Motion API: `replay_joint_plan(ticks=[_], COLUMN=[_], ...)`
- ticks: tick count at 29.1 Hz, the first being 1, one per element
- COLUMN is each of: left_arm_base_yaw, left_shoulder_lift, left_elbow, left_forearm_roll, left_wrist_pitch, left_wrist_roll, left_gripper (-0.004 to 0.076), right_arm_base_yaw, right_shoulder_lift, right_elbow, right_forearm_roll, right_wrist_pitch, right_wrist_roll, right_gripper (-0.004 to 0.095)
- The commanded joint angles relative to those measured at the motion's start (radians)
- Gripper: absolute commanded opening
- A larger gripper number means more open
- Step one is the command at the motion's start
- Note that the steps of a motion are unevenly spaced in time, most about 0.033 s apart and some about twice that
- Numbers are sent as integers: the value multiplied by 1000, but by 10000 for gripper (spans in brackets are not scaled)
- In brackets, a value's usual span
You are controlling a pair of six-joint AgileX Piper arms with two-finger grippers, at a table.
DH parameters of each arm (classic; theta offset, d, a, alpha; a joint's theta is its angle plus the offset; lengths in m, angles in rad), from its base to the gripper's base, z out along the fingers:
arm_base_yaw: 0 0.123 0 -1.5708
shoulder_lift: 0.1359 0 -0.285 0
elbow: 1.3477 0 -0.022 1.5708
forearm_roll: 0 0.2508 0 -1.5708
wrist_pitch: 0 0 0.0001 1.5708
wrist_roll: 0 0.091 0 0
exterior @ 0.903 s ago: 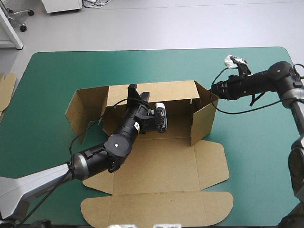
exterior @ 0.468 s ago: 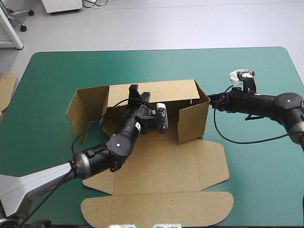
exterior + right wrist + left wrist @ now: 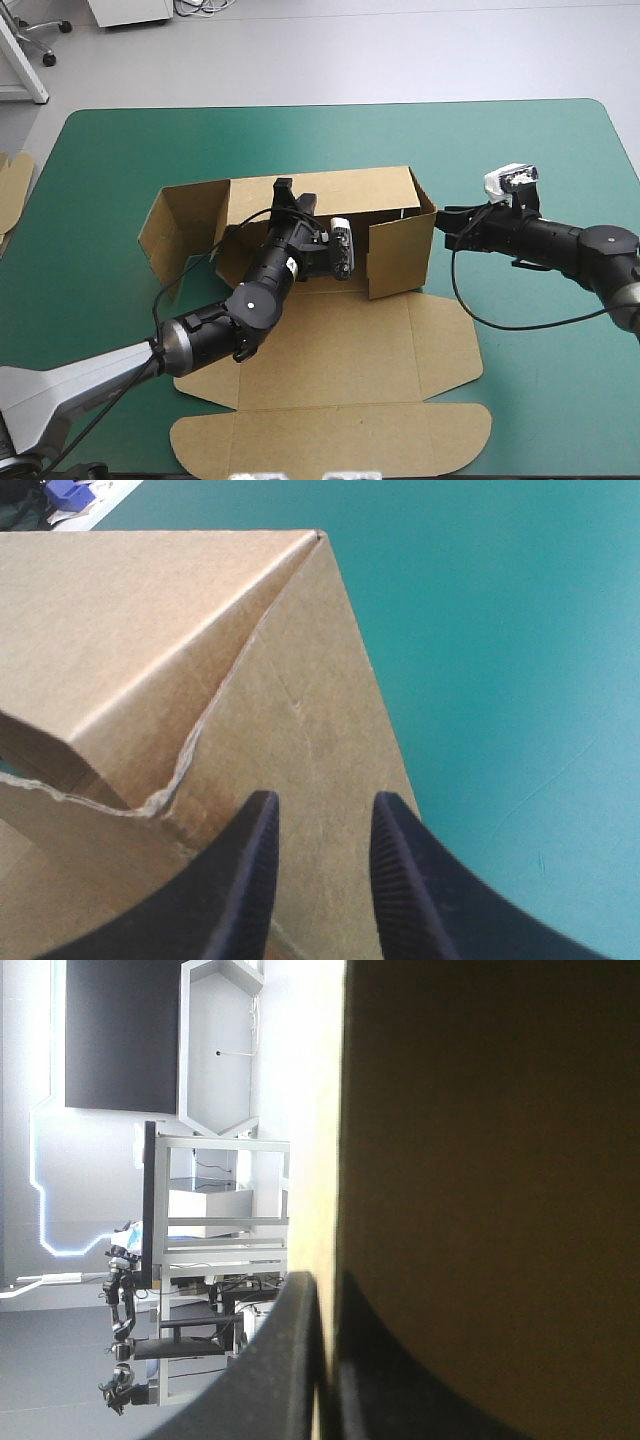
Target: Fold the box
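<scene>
The brown box (image 3: pixel 330 330) sits mid-table, its raised rear wall (image 3: pixel 350 190) clamped at the top edge by the left gripper (image 3: pixel 283 192). The right gripper (image 3: pixel 447 228), fingers apart and empty, rests against the box's right end flap (image 3: pixel 400 255) from outside; push it squarely inward. The left arm (image 3: pixel 200 335) over the box's floor may crowd it. Spare board (image 3: pixel 12 190) lies well left of the box.

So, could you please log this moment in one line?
brown cardboard box: walls partly raised, lid flat | left gripper: shut on back wall | right gripper: open, at right flap
</scene>
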Motion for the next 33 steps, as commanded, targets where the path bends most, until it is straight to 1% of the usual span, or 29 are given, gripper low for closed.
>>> replay_joint_plan(ticks=[1, 3, 7, 9, 18, 22, 25, 27, 29, 33], left_arm_base_yaw=[-7, -7, -7, -7, -7, -7, -7, -7, -7, -7], left_shoulder_lift=[-24, -24, -24, -24, -24, -24, -24, -24, -24, -24], left_elbow=[-26, -26, -26, -26, -26, -26, -26, -26, -26, -26], left_forearm_roll=[14, 14, 14, 14, 14, 14, 14, 14, 14, 14], left_wrist_pitch=[-47, -47, -47, -45, -40, -39, -37, -32, -32, -32], left_wrist_roll=[-20, -20, -20, -20, -20, -20, -20, -20, -34, -35], left_gripper=[-15, -15, -15, -15, -15, -15, -15, -15, -15, -15], right_arm_base_yaw=[21, 46, 105, 120, 130, 149, 152, 152, 152, 152], right_shoulder_lift=[-55, -64, -75, -86, -143, -148, -161, -176, -188, -187], right_elbow=[5, 17, 23, 23, 23, 25, 41, 54, 68, 68], right_forearm_roll=[83, 80, 62, 56, 10, -82, -77, -77, -84, -109], right_wrist_pitch=[-6, -16, -85, -101, -92, -92, -73, -94, -137, -146], right_wrist_roll=[-74, -92, -95, -95, -60, 6, 23, 19, 19, 28], right_gripper=[295, 295, 295, 295, 295, 295, 295, 295, 295, 296])
